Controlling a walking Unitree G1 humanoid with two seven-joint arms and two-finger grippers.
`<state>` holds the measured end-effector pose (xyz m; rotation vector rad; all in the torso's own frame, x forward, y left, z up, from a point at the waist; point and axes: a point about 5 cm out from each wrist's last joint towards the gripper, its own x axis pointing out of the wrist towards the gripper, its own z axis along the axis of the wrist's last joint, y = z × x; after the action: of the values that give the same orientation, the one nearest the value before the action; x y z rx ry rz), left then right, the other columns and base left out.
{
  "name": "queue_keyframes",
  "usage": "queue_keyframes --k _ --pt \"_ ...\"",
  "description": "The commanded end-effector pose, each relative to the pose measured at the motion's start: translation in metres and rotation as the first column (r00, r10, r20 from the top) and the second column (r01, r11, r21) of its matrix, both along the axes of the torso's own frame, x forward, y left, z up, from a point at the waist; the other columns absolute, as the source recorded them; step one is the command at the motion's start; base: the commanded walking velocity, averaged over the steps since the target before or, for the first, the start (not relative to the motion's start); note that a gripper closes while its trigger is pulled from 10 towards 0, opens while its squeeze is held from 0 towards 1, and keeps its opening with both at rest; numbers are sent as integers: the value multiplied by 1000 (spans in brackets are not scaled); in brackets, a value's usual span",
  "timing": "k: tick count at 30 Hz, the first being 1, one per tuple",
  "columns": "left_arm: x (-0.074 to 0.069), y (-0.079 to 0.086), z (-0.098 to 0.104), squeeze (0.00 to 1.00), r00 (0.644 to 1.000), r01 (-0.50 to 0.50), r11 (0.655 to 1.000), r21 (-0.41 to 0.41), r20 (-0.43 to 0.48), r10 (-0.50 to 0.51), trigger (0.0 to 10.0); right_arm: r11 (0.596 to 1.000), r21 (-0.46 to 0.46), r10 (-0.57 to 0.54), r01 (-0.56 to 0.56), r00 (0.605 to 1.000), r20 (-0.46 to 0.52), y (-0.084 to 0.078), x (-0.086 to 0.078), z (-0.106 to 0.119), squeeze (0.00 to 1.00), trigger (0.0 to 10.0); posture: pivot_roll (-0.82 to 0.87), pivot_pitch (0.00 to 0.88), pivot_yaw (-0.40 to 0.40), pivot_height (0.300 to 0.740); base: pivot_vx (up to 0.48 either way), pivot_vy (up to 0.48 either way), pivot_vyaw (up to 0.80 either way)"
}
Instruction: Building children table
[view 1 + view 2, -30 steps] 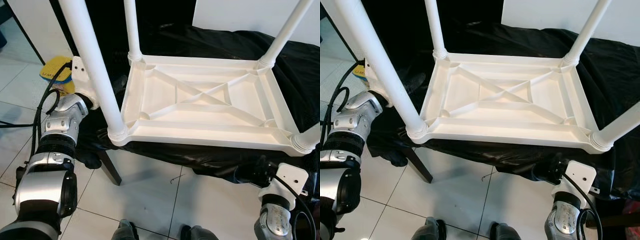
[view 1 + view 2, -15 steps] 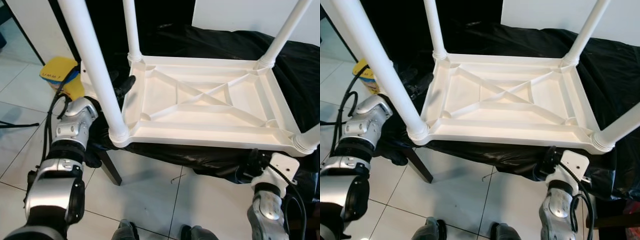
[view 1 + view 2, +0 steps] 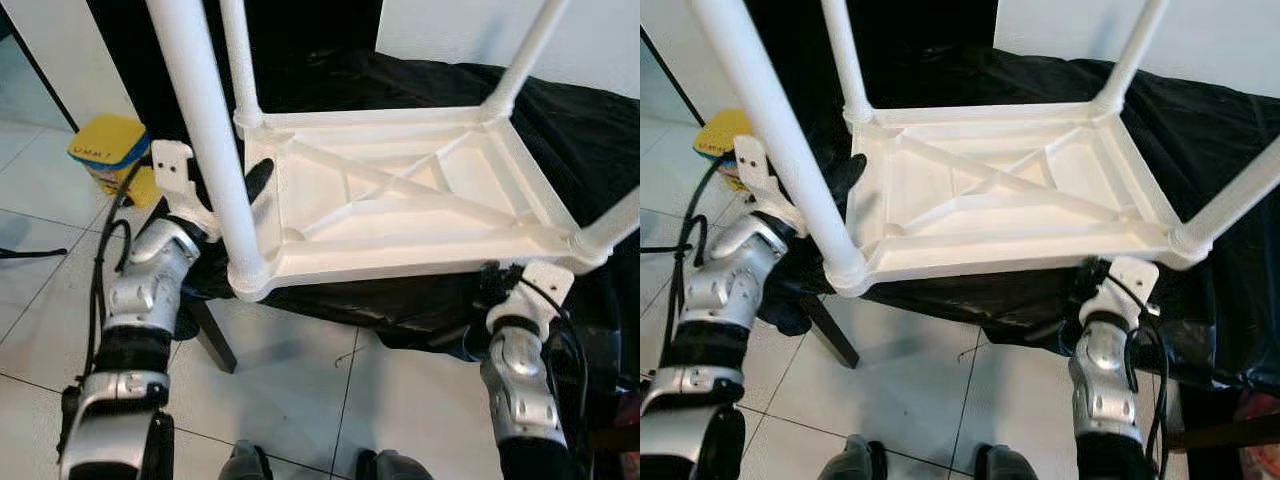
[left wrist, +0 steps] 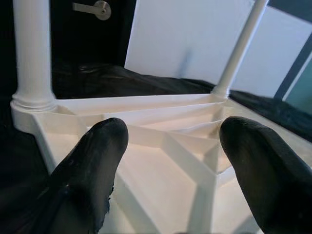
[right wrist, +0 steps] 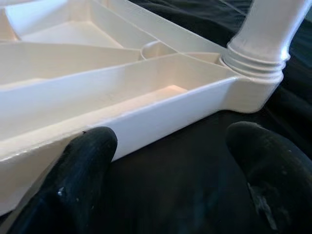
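Over by the wall a yellow tub (image 3: 112, 150) sits on the tiles, well clear of the work. Next comes the left gripper (image 3: 240, 195), raised beside the near-left leg (image 3: 210, 130), its two black fingers (image 4: 95, 161) spread wide with nothing between them, pointing in over the short left edge of the table (image 3: 400, 195). The table lies upside down on a black cloth (image 3: 590, 130), all four legs standing up, its ribbed underside facing the ceiling and its long axis running left to right across the robot's front. At the far right, the right gripper (image 3: 490, 285) sits low under the front rim by the near-right leg (image 3: 610, 230), fingers (image 5: 83, 165) also apart and empty. So each claw has its own near corner; I'd guess flipping or lifting needs both to close on the rim together.
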<state>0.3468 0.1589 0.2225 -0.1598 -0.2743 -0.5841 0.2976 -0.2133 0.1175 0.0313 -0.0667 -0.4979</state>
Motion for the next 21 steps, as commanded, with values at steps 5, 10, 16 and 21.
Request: queue_keyframes --k 5,10,16,21 --pt "-12 -35 -2 0 998 64 997 -46 -19 -65 10000 999 6 32 -32 999 -22 -2 18 -1 0 10000 122 138 -62 740 0 0 0" --pt "-20 -68 -6 0 991 123 989 -78 -38 -126 10000 997 6 83 -83 996 -37 -3 36 2 0 10000 124 143 -59 740 0 0 0" --pt "-26 -96 -5 0 982 176 978 -115 -54 -183 10000 989 -4 146 -146 988 -43 2 52 7 0 10000 120 145 -49 740 0 0 0" --pt "-34 -128 -1 0 962 250 956 -152 -70 -262 10000 969 -33 242 -245 967 -79 17 65 8 0 10000 112 147 -35 740 0 0 0"
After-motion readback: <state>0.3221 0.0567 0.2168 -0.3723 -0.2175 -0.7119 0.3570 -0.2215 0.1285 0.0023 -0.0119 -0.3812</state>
